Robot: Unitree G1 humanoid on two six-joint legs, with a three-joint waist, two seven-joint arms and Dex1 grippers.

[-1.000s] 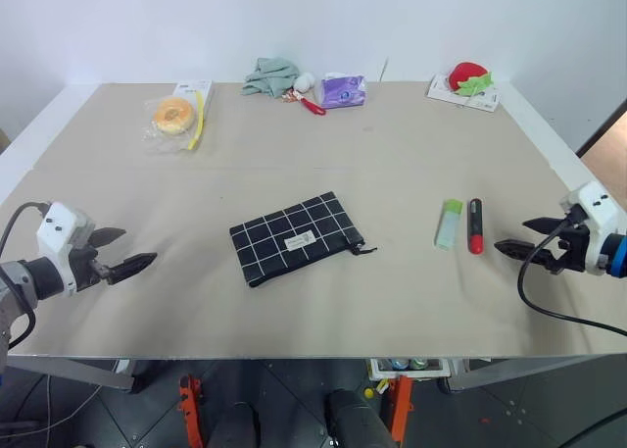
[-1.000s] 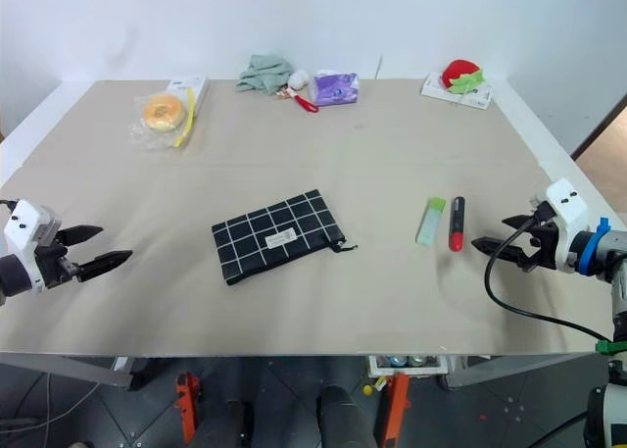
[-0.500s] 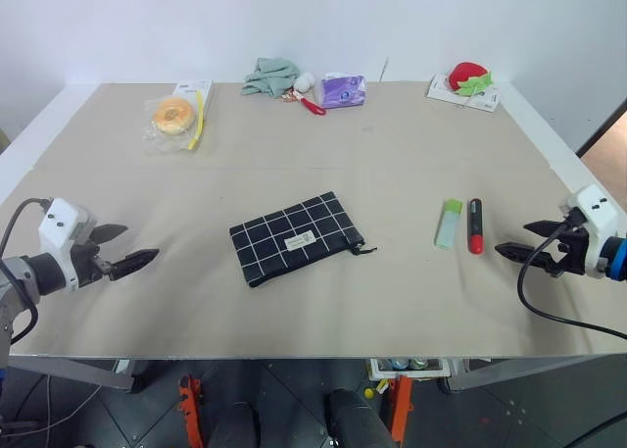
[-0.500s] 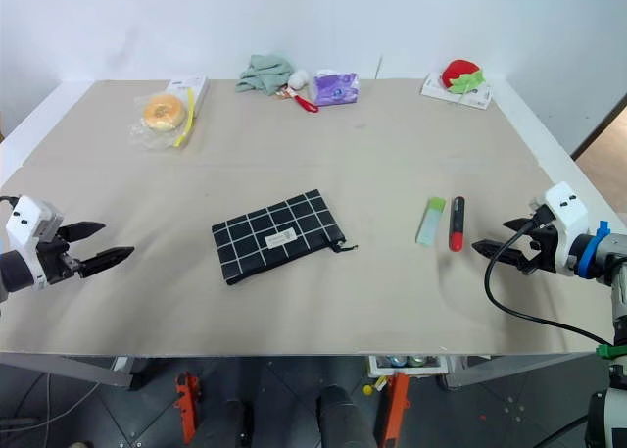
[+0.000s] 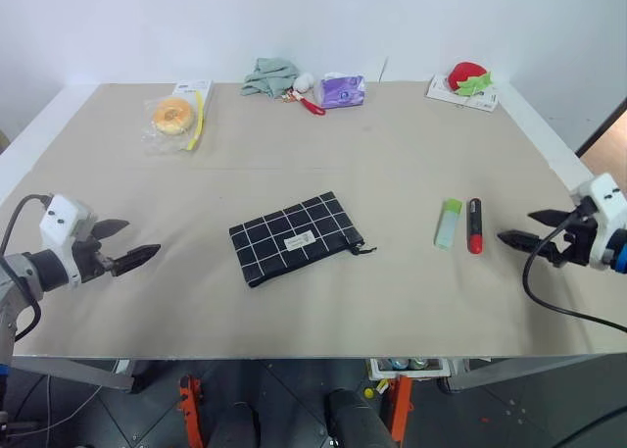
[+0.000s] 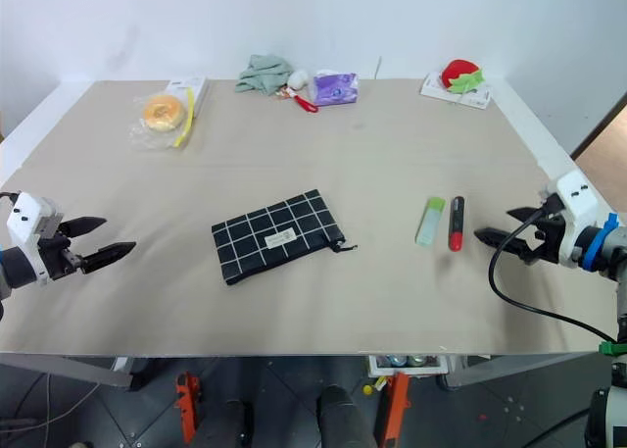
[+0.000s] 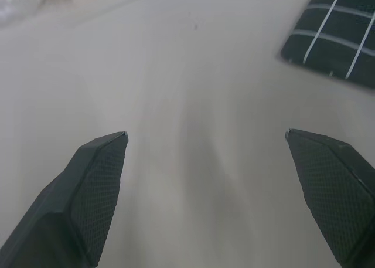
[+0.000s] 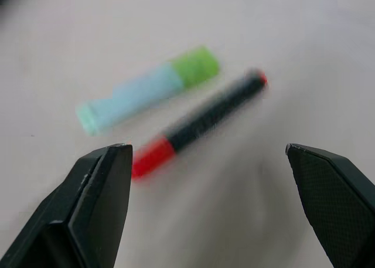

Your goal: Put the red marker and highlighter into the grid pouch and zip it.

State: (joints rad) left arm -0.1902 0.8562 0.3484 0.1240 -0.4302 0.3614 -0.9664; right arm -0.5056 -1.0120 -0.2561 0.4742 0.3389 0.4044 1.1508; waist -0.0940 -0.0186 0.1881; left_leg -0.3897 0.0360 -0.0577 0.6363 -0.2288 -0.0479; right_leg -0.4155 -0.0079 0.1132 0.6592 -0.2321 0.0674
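- The red marker point(image 5: 475, 226) lies flat on the table point(image 5: 392, 164) toward its right side, its black half pointing to the far edge and its red half toward the near edge.
- The highlighter point(image 5: 449, 223) lies just beside the marker on its left, roughly parallel to it, apart from it by a thin strip of bare table; its green cap is at the far end and the pale body at the near end.
- The grid pouch point(image 5: 296, 237) lies flat near the middle of the table, well to the left of the two pens, turned at a slant; its white label faces up and its black zipper pull sticks out at its right end.
- The right end effector point(image 5: 530, 229) hovers over the right edge of the table, near the marker but not touching it, fingers spread wide and holding nothing; in the right wrist view the marker and highlighter lie ahead between its two fingers point(image 8: 96, 203).
- The left end effector point(image 5: 122, 245) hangs over the left part of the table, well apart from the pouch, also spread wide and empty; a corner of the pouch shows in the left wrist view.
- Along the far edge lie a bagged doughnut point(image 5: 174, 116), a green cloth point(image 5: 270, 75), a purple packet point(image 5: 343, 90) and a red and green toy point(image 5: 470, 78).
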